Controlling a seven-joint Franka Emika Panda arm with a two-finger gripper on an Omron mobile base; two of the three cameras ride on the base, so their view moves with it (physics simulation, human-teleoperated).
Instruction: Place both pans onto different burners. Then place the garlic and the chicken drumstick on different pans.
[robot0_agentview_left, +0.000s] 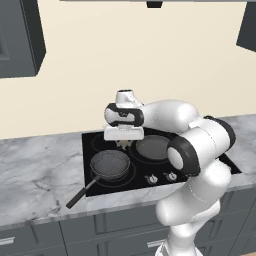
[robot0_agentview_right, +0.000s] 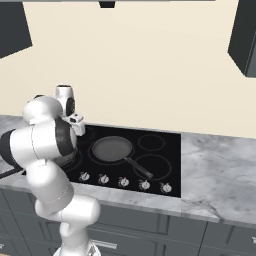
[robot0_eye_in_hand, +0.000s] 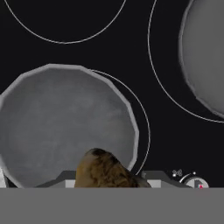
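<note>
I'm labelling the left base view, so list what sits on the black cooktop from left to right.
Deeper pan's handle → deeper pan → gripper, hanging above the gap between the pans → shallower pan → two silver knobs at the front edge, left of the arm.

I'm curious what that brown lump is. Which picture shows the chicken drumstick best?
The hand view: the chicken drumstick sits large at the bottom edge, over the deeper pan. The left base view gives a tiny glimpse under the gripper; in the right base view the arm blocks it.

The white arm bends forward at the elbow, wrist turned down; its gripper (robot0_agentview_left: 123, 143) points downward, fingers closed on a brown chicken drumstick (robot0_eye_in_hand: 105, 170).
</note>
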